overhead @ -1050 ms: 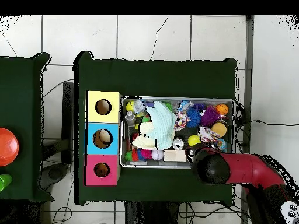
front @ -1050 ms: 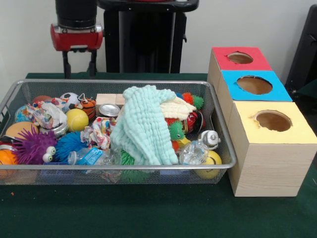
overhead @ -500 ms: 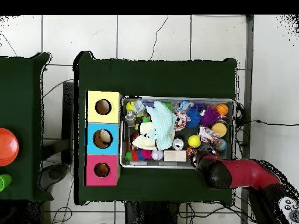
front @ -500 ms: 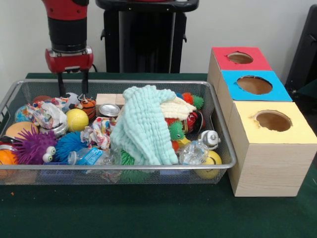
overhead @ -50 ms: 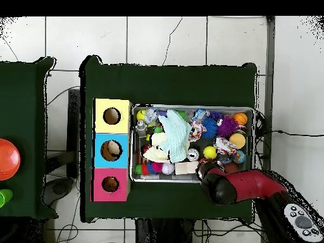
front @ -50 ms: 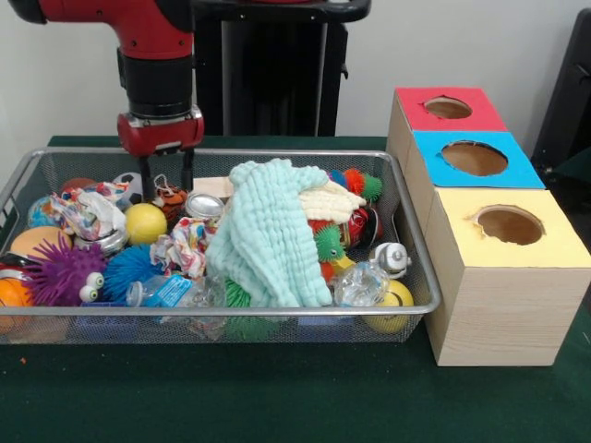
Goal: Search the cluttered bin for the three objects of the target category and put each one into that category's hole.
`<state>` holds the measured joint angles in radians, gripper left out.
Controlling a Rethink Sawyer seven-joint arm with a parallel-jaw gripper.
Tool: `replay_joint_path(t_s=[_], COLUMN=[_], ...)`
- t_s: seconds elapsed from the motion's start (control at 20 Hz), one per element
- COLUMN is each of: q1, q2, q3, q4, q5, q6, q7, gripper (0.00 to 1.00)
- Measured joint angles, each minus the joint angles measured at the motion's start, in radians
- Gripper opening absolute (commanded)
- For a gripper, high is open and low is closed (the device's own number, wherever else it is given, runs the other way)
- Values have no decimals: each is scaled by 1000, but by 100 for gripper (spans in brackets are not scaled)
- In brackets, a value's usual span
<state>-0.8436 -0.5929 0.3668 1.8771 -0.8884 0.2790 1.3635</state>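
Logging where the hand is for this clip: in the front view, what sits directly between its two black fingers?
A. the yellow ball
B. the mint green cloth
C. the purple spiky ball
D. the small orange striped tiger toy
D: the hand straddles the small orange striped tiger toy in the wire mesh bin.

Dark green table (overhead @ -50 ms: 171,82) on a white tiled floor (overhead @ -50 ms: 164,38), pale wall (front @ -50 ms: 462,46) behind.

Even, soft indoor light fell across the bench (front @ -50 ms: 277,397), casting only faint shadows beneath the wire bin (front @ -50 ms: 222,314); no glare showed.
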Motion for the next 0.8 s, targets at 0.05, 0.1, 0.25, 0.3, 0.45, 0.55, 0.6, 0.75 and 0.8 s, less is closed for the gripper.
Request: replay_joint_path(t_s=[0.05,0.1,0.25,0.3,0.45,0.55,0.6,0.75,0.8], q1=[9,19,37,39,39,38,36,34,33], q2=[0,0,-1,-1,2,4,4,5,6], q3=[-2,-5,-7,-7,-7,-7,-6,-5,-4], q4=[0,0,-5,-8,-14,-16,-20,-23,-27], q5=[0,0,0,0,0,1,1,1,1], q6=[-5,-11,-12,-12,-12,-12,-13,-12,-12], q7=[0,0,0,0,0,0,0,0,0], gripper=[100,100,100,100,100,100,100,100,100])
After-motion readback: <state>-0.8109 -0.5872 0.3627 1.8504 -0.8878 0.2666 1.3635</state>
